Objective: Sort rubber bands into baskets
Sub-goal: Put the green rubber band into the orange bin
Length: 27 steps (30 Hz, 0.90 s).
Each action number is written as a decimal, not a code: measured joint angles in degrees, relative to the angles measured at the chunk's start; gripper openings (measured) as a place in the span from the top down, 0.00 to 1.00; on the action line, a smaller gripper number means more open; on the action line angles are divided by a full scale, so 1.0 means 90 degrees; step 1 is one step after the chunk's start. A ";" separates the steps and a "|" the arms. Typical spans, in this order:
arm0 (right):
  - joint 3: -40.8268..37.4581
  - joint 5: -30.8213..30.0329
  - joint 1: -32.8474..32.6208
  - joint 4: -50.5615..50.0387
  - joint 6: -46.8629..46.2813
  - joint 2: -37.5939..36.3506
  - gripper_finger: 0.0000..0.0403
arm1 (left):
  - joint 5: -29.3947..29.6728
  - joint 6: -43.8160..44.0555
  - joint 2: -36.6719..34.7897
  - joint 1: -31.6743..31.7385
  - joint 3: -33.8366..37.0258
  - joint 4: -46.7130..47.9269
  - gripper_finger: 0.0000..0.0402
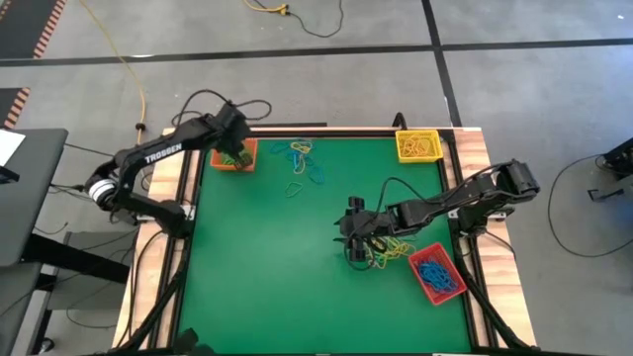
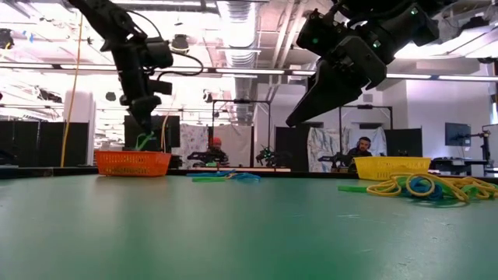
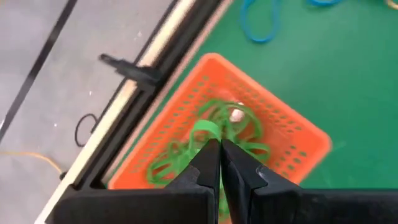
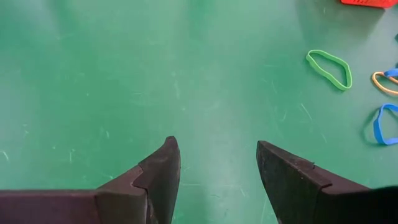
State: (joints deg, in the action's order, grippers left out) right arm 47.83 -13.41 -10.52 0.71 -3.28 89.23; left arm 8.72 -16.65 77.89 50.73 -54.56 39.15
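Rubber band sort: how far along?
Partway. Done: green bands lie in the orange basket, yellow in the yellow basket, blue in the red basket. In hand: the shut left gripper pinches a green band over the orange basket; the right gripper hovers open. Left: loose clusters and.

Two dark jointed arms, white TROSSEN lettering on the left arm (image 1: pixel 163 153), black cables looped along both, matte wedge-shaped black fingers (image 4: pixel 158 177)

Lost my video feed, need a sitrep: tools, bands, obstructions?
Left tool shut on green band above orange basket. Right tool open, hovering over bare mat near mixed pile. Nothing in the way.
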 joint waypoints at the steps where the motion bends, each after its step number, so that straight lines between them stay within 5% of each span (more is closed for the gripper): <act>1: 0.0000 0.0000 -0.0010 -0.0002 -0.0018 0.0000 0.41 | -0.0027 0.0002 0.0000 0.0084 0.0002 -0.0034 1.00; 19: 0.0000 0.0002 -0.0090 -0.0029 -0.0089 0.0000 0.41 | -0.0360 0.0576 0.0000 0.0310 0.0004 0.0037 0.71; 27: 0.0000 0.0002 -0.0121 -0.0027 -0.0081 0.0000 0.41 | -0.1751 0.0379 0.0000 -0.0152 0.0004 0.0037 0.68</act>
State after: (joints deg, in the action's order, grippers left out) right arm 47.83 -13.39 -11.62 0.47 -4.01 89.23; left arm -7.03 -13.24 77.89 49.36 -54.52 39.48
